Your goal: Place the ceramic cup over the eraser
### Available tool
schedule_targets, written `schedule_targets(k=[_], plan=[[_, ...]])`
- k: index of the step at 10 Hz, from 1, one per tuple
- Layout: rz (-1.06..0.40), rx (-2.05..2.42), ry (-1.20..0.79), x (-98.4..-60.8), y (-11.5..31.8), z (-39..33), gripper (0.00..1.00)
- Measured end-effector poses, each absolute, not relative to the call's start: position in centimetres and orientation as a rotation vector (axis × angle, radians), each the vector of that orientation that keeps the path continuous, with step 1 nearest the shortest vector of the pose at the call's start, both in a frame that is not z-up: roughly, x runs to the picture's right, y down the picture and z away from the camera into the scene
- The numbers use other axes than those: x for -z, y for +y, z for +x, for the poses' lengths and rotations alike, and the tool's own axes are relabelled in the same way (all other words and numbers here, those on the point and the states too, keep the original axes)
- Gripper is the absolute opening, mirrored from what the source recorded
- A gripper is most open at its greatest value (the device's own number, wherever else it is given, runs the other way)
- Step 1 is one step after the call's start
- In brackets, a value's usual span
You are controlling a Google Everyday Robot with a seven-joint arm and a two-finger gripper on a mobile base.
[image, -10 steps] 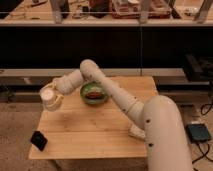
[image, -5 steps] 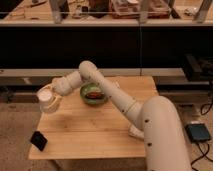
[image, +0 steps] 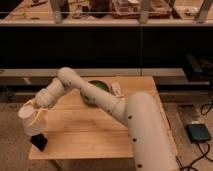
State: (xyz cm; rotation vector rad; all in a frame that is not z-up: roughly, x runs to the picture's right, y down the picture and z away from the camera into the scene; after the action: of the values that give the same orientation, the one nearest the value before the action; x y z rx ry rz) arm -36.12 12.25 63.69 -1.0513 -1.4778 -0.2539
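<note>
1. gripper (image: 37, 119): at the end of the white arm (image: 100, 100), which reaches across the table to its front left corner; closed around the white tapered ceramic cup (image: 27, 114).
2. white tapered ceramic cup: held in the gripper, tilted, off the tabletop, over the front left corner and directly above the small black rectangular eraser (image: 38, 142); whether cup and eraser touch cannot be told.
3. small black rectangular eraser: lies on the light wooden table (image: 90, 140) at its front left edge, uncovered, just below the cup.
4. green bowl (image: 100, 85): at the rear middle of the table, partly hidden by the arm, well apart from the cup.
5. pale rectangular block (image: 117, 90): just right of the bowl.
6. dark flat device (image: 199, 133): on the floor, right of the table.
</note>
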Motion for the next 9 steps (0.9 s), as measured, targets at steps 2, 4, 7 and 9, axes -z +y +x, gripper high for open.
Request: schedule_targets(k=[2,4,7,9], plan=[[-1.088,0.280,-1.440,-62.6,13.2,-37.2,0.00],[-1.099,0.285,-1.435,-61.8,13.5,-37.6,0.00],[-1.117,0.276,-1.437,-61.2,14.5,-37.1,0.00],[-1.124,0.262,-1.464,-61.2,14.9,-36.7,0.00]])
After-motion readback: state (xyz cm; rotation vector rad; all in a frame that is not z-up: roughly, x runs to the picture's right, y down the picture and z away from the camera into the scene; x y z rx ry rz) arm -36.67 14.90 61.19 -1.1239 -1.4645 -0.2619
